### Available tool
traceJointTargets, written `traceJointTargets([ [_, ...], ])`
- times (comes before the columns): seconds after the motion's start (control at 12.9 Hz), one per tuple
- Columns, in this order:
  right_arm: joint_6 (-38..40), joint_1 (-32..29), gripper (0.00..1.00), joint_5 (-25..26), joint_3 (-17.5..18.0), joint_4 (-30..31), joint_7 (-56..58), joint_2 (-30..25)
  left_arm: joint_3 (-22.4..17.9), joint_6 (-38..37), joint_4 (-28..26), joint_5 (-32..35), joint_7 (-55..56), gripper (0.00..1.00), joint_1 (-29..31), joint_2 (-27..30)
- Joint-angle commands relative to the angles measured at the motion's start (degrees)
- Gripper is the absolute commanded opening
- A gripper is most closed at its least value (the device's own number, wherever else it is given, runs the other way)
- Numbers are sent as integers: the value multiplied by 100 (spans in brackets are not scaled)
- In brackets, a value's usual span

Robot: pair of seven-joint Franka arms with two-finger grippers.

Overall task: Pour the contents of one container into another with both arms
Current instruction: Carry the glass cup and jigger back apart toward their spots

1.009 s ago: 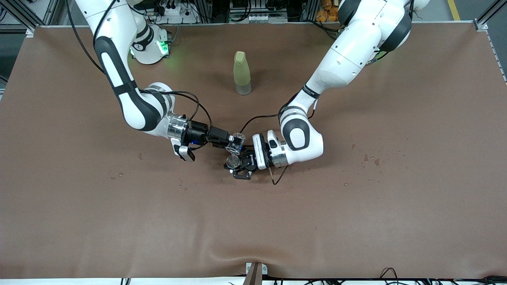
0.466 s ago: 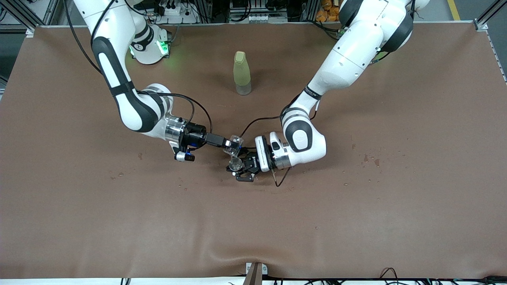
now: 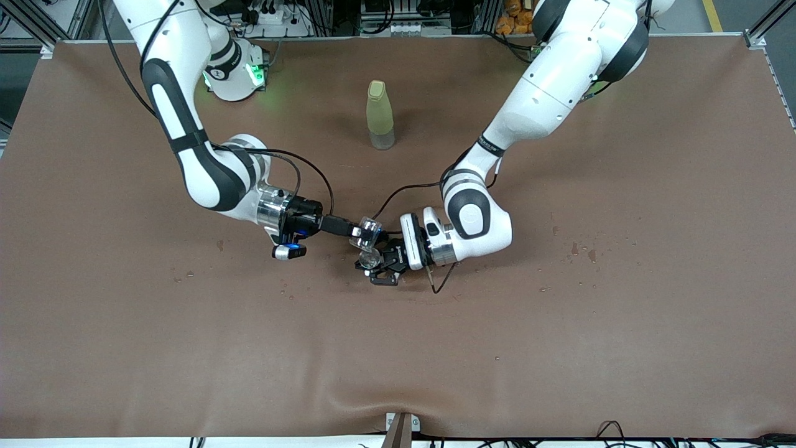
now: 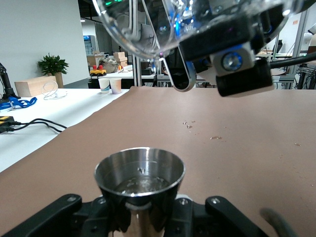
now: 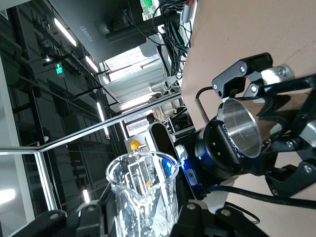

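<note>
Right gripper [image 3: 356,231] hangs over mid-surface, fingers closed on the glass cup [image 3: 369,228], tipped w/ its lip over the metal cup [image 3: 369,260]. Left gripper [image 3: 377,266] sits just beside it, low over the surface [image 3: 124,348], fingers clamped round the metal cup's waist, cup upright, rim open. In left wrist view the metal cup [image 4: 139,174] holds some liquid, w/ the glass cup [image 4: 148,24] tilted right above it, a small gap between the two rims. Right wrist view: glass cup [image 5: 143,195] in the fingers, metal cup [image 5: 242,128] close by.

Bottle [image 3: 380,114] stands upright, farther from the front camera than both grippers, well apart from them.

Wide bare room toward both ends and toward the near edge; only small droplets scattered there.

Count: 1 glass cup, 1 metal cup, 1 bottle, 2 grippers.
</note>
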State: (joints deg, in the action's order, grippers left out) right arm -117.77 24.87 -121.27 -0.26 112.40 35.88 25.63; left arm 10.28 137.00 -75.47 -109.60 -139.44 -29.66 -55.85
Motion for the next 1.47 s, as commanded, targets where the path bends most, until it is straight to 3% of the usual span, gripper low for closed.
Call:
traceJointTargets([
  [0.0,43,-87,0,-55,35,-157,-64,74,9,46,50,-79,5,0,-5,39],
  [0.23,385,-376,0,277,8,-210,285,65,9,55,24,-53,-22,0,118,118],
  [0.39,421,-840,0,1400,8,-341,1356,74,0,46,-29,-53,-31,0,250,180],
  [0.54,718,-1246,0,2024,0,-385,2103,65,9,-6,-230,43,-22,0,460,364],
  [0.78,1350,-2308,0,3159,0,-631,4262,249,53,-190,-748,263,-4,0,759,733],
  [0.93,1965,-3142,0,3957,8,-981,5791,573,62,-576,-1169,535,4,0,1040,987],
  [1.24,2724,-4602,0,5813,8,-2291,8404,1495,62,-1507,-2268,1360,5,0,1804,1761],
  [1.4,2837,-5130,0,5992,8,-2433,9617,1979,62,-2375,-2455,2079,-39,0,2409,1806],
])
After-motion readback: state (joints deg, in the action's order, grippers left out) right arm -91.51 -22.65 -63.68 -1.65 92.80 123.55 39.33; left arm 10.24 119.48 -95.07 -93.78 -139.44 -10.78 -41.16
